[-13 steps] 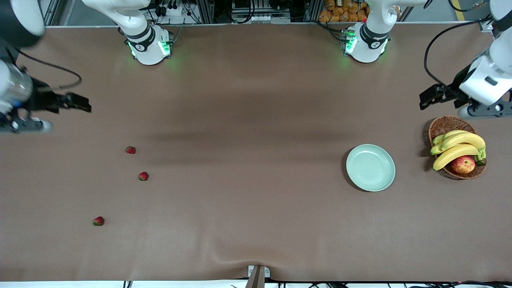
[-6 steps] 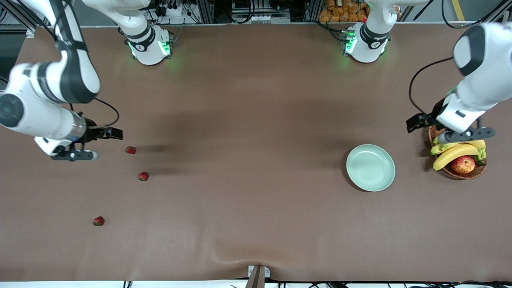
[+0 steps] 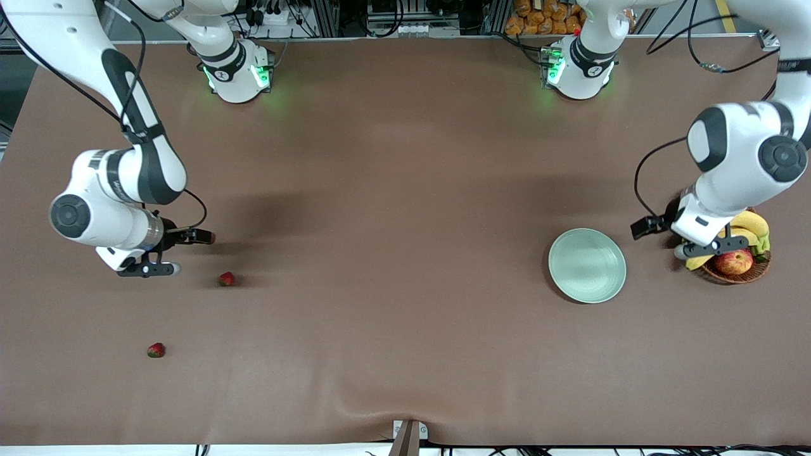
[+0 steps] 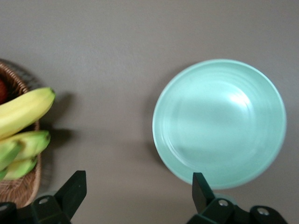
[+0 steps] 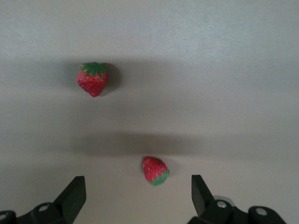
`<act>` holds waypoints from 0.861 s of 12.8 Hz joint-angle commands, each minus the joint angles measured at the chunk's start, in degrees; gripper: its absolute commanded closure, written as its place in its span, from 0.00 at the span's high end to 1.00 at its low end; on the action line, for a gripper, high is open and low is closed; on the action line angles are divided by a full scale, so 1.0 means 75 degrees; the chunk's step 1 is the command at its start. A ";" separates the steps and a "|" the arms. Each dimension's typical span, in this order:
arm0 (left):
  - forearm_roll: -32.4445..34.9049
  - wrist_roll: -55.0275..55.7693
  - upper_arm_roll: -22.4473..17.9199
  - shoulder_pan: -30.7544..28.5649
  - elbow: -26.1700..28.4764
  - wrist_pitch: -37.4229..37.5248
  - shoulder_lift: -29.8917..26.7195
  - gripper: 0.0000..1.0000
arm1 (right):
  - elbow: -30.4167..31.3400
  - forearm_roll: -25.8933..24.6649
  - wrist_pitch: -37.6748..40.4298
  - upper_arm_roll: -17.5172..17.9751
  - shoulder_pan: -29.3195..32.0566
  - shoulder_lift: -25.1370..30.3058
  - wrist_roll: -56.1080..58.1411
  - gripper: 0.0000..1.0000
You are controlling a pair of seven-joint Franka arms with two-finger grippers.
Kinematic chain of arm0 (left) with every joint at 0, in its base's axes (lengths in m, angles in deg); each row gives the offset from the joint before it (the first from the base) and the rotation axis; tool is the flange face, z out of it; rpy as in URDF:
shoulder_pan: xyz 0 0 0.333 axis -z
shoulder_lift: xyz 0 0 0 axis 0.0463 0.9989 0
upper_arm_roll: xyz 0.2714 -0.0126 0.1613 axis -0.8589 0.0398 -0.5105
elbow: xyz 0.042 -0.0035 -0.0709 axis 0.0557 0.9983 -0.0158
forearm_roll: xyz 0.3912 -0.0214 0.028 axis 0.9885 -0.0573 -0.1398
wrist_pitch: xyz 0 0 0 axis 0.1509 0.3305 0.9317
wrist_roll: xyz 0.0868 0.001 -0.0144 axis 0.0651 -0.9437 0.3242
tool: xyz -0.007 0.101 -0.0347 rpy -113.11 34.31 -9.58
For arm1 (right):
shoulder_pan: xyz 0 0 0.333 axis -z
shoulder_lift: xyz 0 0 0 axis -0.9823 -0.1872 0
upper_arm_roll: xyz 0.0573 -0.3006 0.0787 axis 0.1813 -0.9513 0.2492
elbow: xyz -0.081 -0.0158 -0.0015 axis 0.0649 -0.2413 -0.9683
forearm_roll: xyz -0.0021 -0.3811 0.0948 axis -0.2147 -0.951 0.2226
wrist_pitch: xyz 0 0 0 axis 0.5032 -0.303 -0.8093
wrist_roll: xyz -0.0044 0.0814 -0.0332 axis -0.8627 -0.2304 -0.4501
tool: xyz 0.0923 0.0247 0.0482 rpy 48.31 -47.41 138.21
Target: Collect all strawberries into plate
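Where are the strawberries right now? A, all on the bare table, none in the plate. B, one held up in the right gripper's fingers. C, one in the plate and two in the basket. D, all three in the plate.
A: the plate holds nothing, and the strawberries lie on the table toward the right arm's end, where the open right gripper is over one of them.

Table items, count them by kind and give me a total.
Strawberries: 3
Plate: 1
Basket: 1
Banana bunch: 1
Apple: 1
Total: 7
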 commanded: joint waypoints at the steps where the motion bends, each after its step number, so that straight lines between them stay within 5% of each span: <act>1: -0.0461 0.0052 0.0062 -0.0241 -0.0163 -0.0723 0.0632 1.00 | 0.0782 -0.0809 -0.0924 0.0070 0.0023 0.0175 0.0266 1.00; 11: -0.0967 0.0367 0.0062 -0.0160 -0.0480 -0.1018 0.1068 1.00 | 0.1359 -0.1317 -0.1654 0.0094 0.0093 0.0011 0.1123 1.00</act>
